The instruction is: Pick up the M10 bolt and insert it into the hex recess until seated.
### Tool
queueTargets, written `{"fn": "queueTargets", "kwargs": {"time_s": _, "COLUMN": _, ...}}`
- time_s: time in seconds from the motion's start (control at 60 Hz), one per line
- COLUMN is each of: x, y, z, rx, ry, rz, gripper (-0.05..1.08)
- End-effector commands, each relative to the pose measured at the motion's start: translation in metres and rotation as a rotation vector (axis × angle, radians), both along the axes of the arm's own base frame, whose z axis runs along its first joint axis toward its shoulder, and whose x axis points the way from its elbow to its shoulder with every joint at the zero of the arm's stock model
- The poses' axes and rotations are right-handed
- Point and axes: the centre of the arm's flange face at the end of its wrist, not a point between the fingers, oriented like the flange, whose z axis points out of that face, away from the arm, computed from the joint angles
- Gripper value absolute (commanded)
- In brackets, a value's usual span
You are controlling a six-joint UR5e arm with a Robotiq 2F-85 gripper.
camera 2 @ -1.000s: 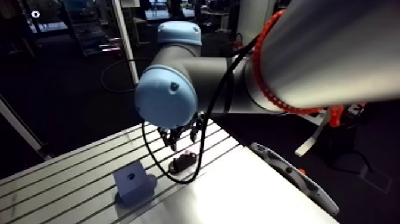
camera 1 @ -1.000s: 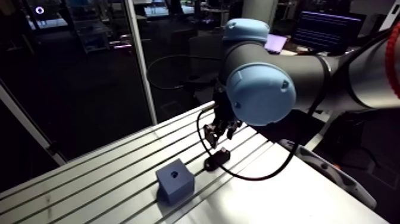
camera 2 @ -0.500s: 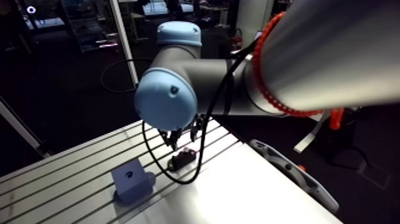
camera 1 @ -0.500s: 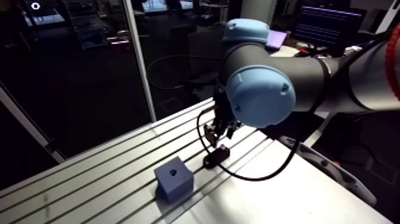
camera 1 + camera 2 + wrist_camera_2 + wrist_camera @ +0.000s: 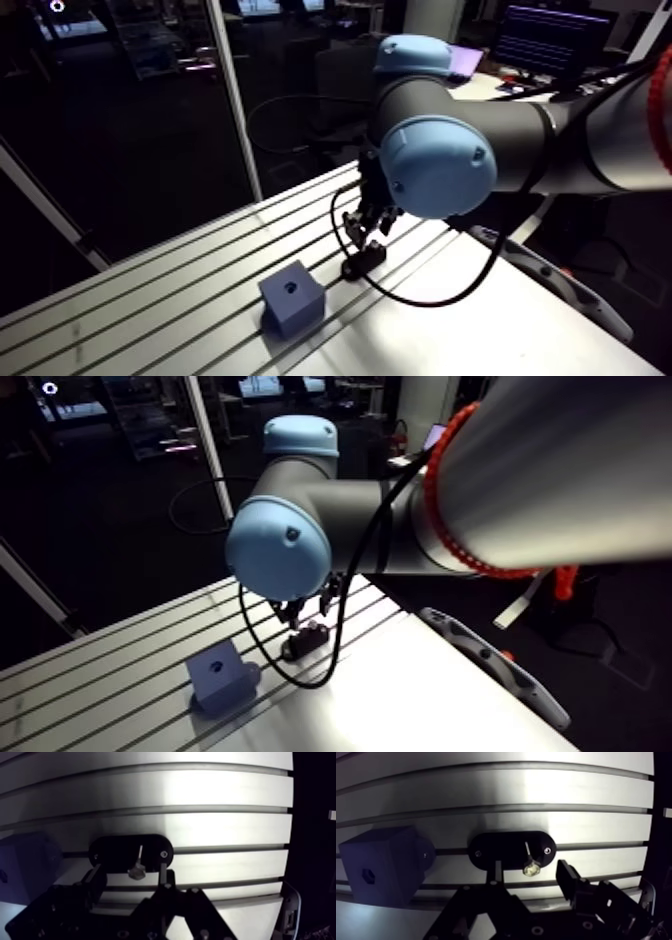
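Hand [image 5: 531,877] lower, astride shiny bolt [image 5: 529,868] on oval holder [image 5: 501,849]

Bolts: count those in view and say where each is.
1. The bolt sits on the black holder beside the blue block, framed by the gripper's open fingers. No other shows.

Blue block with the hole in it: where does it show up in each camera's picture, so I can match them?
Arm view: the blue block sits on the slotted table, low in the picture's middle.
Wrist view: the blue block lies off to one side of the open gripper.
Shared landmark: the black oval holder, right beside it in both.
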Motion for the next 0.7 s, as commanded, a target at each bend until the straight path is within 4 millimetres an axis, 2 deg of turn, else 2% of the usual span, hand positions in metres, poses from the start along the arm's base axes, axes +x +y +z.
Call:
{"fn": "queueTargets", "kwargs": {"time_s": 0.017, "x": 0.0006, "y": -0.0004, "z": -0.0024, "rx": -0.003, "ry": -0.004, "rz": 0.0, "gripper": 0.37}}
{"fn": "queueTargets", "kwargs": {"time_s": 0.7, "x": 0.002, "y": 0.0034, "z": -0.0057, "rx": 0.019, "ry": -0.004, "rz": -0.005, "gripper": 0.43}}
